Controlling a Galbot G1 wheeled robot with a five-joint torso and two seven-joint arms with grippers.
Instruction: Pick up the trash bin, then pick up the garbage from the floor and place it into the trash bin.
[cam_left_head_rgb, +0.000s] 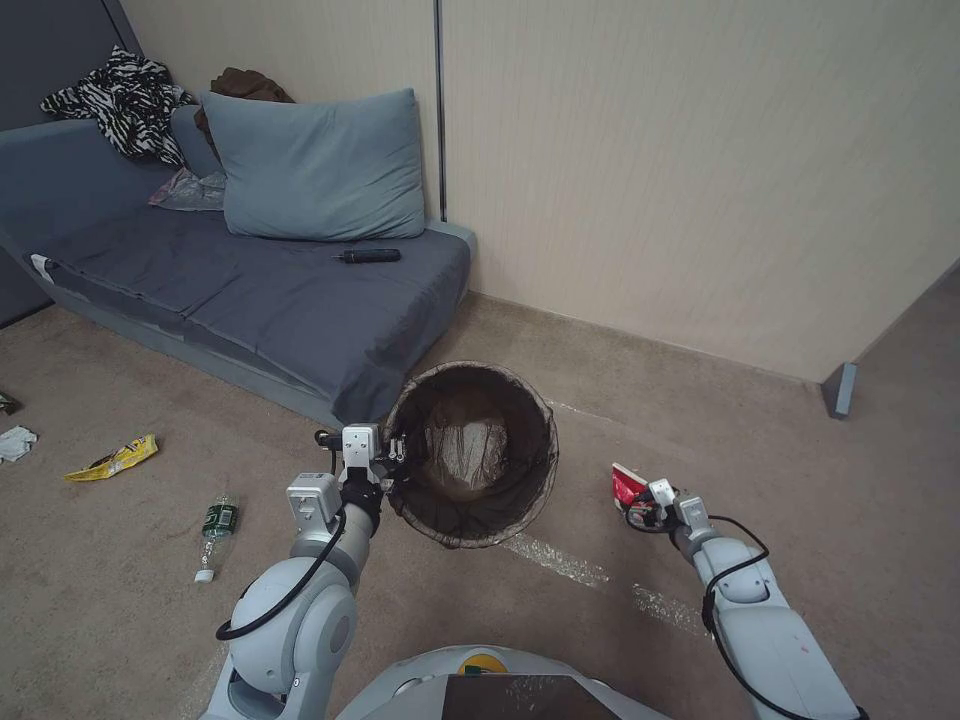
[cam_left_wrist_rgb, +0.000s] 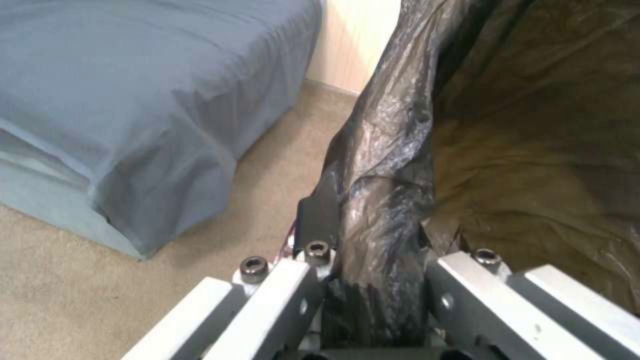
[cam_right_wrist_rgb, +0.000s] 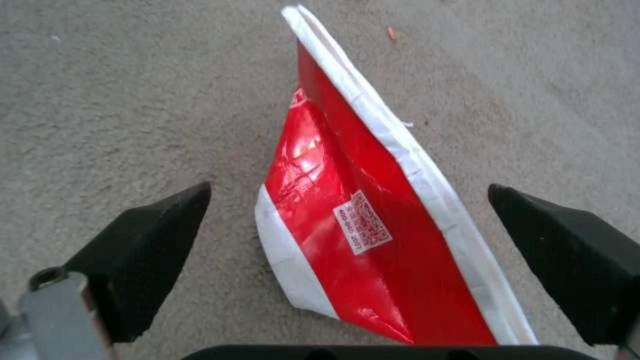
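The trash bin (cam_left_head_rgb: 470, 455), round with a dark bag liner, is beside the sofa's corner, its mouth facing up toward the head camera. My left gripper (cam_left_head_rgb: 396, 462) is shut on the near-left part of its rim; in the left wrist view the liner-covered rim (cam_left_wrist_rgb: 383, 200) runs between the jaws of the left gripper (cam_left_wrist_rgb: 380, 240). To the right, a red and white snack wrapper (cam_left_head_rgb: 627, 487) lies between the spread fingers of my right gripper (cam_left_head_rgb: 640, 505). In the right wrist view the wrapper (cam_right_wrist_rgb: 347, 215) stands free between the black fingertips (cam_right_wrist_rgb: 160, 240) of the right gripper (cam_right_wrist_rgb: 348, 190), which is open.
More garbage lies on the carpet at left: a yellow wrapper (cam_left_head_rgb: 112, 458), a green-labelled clear bottle (cam_left_head_rgb: 215, 530) and a white tissue (cam_left_head_rgb: 15, 443). A grey sofa (cam_left_head_rgb: 250, 290) with a pillow (cam_left_head_rgb: 320, 165) and zebra cloth (cam_left_head_rgb: 125, 100) stands behind the bin. The wall (cam_left_head_rgb: 700, 180) runs behind.
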